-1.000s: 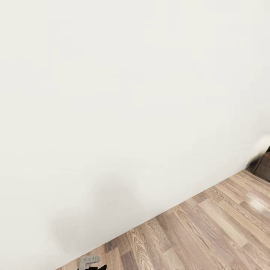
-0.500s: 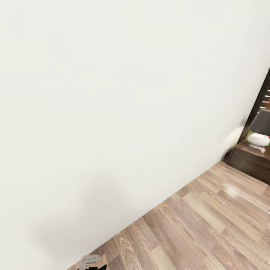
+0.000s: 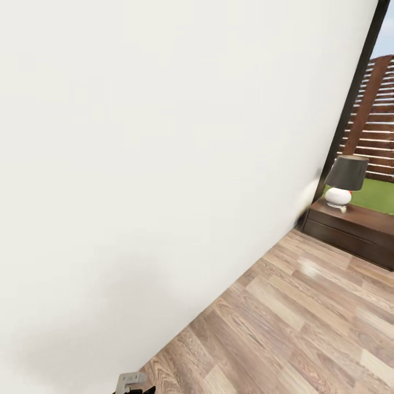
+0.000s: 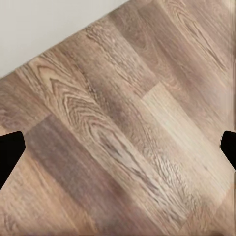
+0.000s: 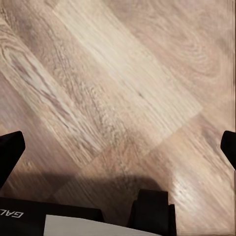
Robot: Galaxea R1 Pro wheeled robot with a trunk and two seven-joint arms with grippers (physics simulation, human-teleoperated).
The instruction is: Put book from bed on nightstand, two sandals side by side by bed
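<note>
While our head camera has swung since a second ago, the nightstand [image 3: 355, 232], then a sliver at the frame edge, now shows much more with a lamp [image 3: 345, 180] on its top near the wall-side edge, below the window [image 3: 377, 109]. A white wall [image 3: 153, 164] looms close on our left, and bare plank floor [image 3: 306, 328] runs open to the nightstand. Both wrist views show floor between wide-spread dark fingertips [image 4: 10, 150] [image 5: 10, 147], so our left gripper [image 4: 118, 150] and right gripper [image 5: 118, 150] seem released, holding nothing.
</note>
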